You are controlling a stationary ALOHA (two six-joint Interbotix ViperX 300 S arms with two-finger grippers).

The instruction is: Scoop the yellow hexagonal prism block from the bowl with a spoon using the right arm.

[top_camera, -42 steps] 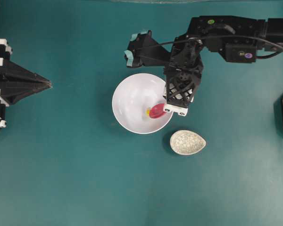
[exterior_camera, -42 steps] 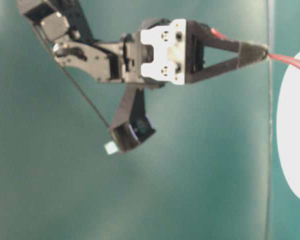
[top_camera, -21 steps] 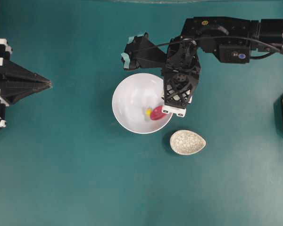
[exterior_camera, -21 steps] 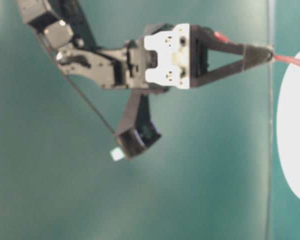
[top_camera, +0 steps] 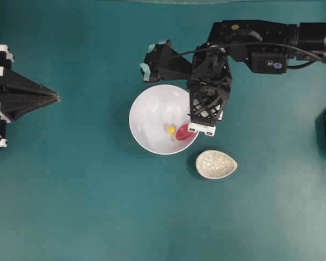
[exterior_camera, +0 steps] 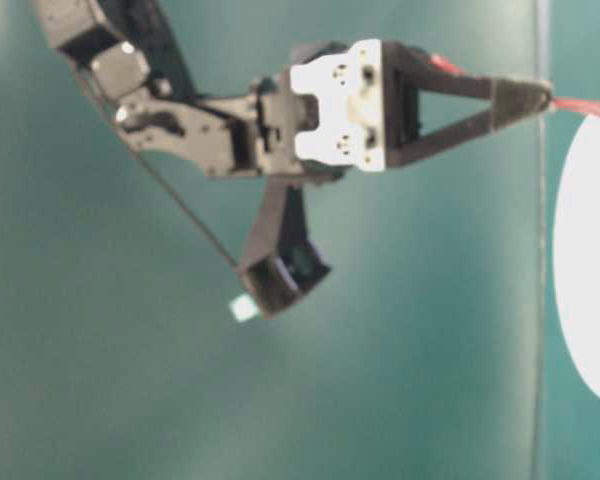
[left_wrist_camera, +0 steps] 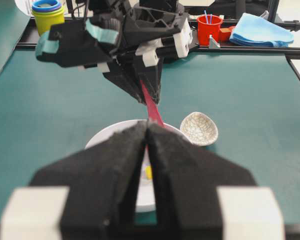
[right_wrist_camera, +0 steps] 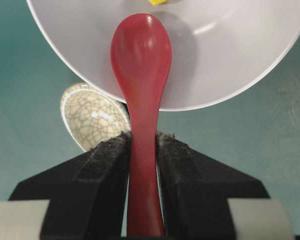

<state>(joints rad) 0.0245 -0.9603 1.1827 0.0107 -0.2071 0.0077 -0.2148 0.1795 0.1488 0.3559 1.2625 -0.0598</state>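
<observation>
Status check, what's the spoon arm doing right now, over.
Right gripper shut on spoon, scoop inside bowl. Yellow block beside scoop, not loaded. Left gripper shut, parked. Nothing blocking.

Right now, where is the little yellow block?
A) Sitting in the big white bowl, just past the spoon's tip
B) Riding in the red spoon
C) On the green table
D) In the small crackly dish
A: the yellow block lies inside the white bowl, just off the tip of the spoon, whose scoop is empty.
</observation>
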